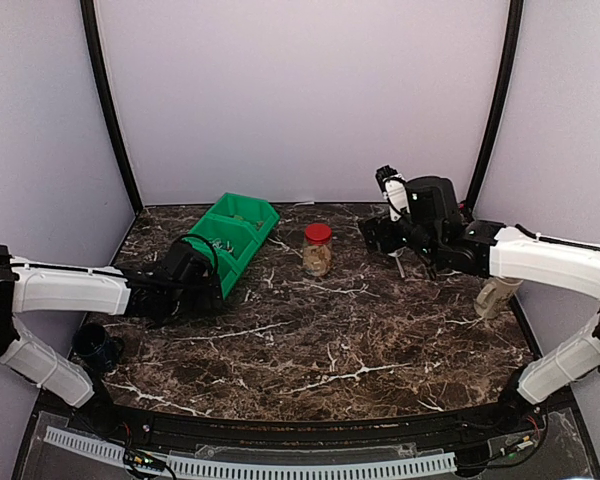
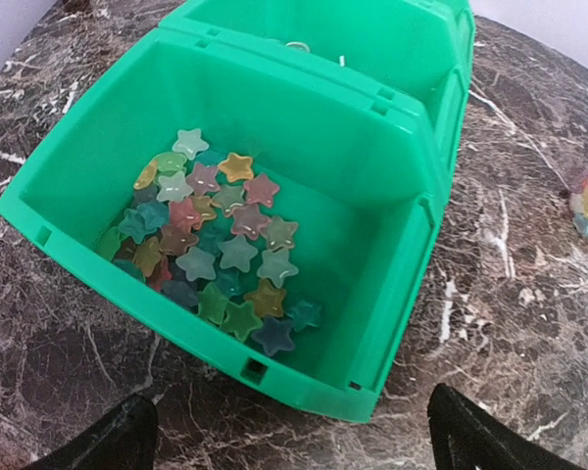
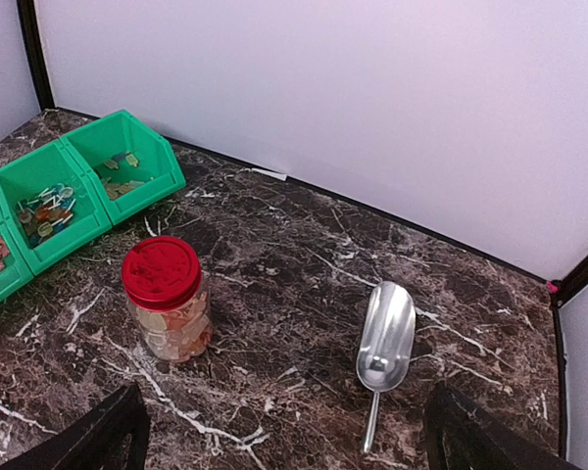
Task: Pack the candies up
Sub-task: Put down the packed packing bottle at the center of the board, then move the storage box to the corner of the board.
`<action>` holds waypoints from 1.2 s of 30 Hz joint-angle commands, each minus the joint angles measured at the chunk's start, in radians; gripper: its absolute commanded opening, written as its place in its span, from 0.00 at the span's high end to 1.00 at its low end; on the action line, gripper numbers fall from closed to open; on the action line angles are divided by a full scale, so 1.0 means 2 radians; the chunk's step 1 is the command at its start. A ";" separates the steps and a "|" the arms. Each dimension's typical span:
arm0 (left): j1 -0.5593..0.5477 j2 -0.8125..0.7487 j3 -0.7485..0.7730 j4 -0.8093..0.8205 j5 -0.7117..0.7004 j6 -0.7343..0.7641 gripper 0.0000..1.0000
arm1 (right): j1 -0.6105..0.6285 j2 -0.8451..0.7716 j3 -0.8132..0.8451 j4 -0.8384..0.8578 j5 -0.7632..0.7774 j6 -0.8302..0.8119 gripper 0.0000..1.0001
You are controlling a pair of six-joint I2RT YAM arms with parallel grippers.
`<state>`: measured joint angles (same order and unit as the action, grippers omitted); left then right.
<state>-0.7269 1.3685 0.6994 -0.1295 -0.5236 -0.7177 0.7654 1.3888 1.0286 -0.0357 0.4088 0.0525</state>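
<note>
A clear jar (image 3: 170,323) with a red lid (image 3: 161,272) stands upright mid-table, holding orange and tan candies (image 3: 176,338); it shows too in the top view as the jar (image 1: 318,255). More candies (image 2: 211,250), star-shaped and in mixed colours, lie in the near compartment of the green bin (image 2: 274,377). A metal scoop (image 3: 385,338) lies flat to the right of the jar. My left gripper (image 2: 284,446) is open just in front of the bin's near corner, holding nothing. Above the table between jar and scoop, my right gripper (image 3: 284,441) is open and empty.
The green bin (image 1: 250,215) has several compartments in a row at the back left, with small items in the farther ones. A dark blue cup (image 1: 98,345) sits near the left arm's base. A beige object (image 1: 497,297) stands under the right arm. Walls close the back and sides.
</note>
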 commanded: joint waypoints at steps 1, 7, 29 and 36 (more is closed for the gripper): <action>0.024 0.027 0.017 0.025 0.021 -0.011 0.01 | 0.001 -0.036 -0.015 0.000 0.031 -0.005 0.03; 0.053 0.064 0.031 0.055 0.027 -0.011 0.01 | 0.000 -0.048 -0.032 -0.003 0.030 0.001 0.03; 0.191 0.214 0.145 0.113 0.009 0.084 0.01 | 0.000 -0.066 -0.083 0.009 0.022 0.028 0.03; 0.226 0.241 0.196 0.099 0.014 0.096 0.01 | -0.001 -0.074 -0.116 0.014 0.040 0.037 0.03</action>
<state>-0.3023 1.8408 1.0367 0.0799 -0.4999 -0.5545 0.7650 1.2701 0.8223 -0.0490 0.4511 0.0998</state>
